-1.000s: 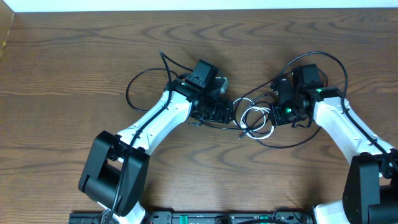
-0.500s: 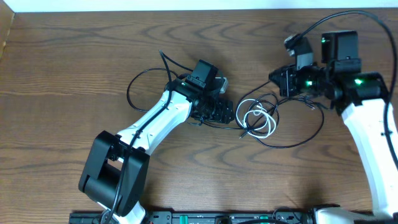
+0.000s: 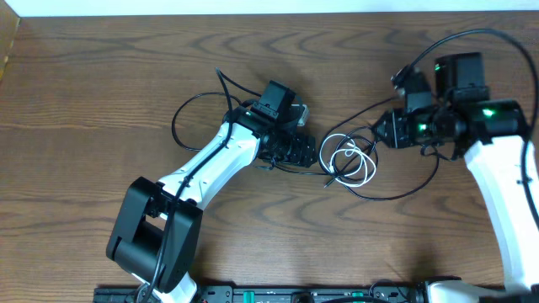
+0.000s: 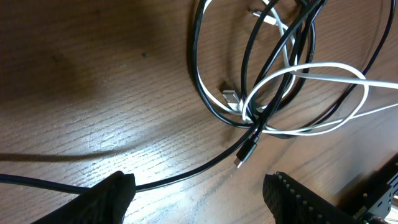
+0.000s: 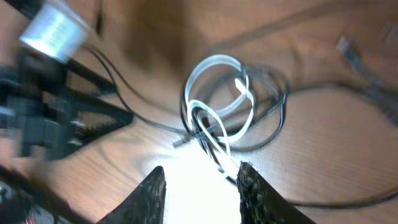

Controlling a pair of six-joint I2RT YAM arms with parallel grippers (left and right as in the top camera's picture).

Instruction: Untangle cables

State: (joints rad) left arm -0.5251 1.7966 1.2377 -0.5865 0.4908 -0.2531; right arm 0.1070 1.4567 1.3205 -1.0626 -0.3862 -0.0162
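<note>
The white cable (image 3: 352, 160) lies in loose loops on the worktop (image 3: 101, 67). The black cable (image 3: 394, 197) is threaded through the loops and sweeps out in a wide arc past them. The left hand (image 3: 308, 152) sits low just beside the white cable, fingers wide apart and gripping nothing. The right hand (image 3: 381, 131) hangs near the white cable's opposite side, fingers likewise apart and empty, though its own camera is blurred.

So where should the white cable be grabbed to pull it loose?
Likely its wide outer loop, where the white cable bulges clear of the black cable crossings. Bring the left pincer straight down astride it; it lies flat on the table.
</note>
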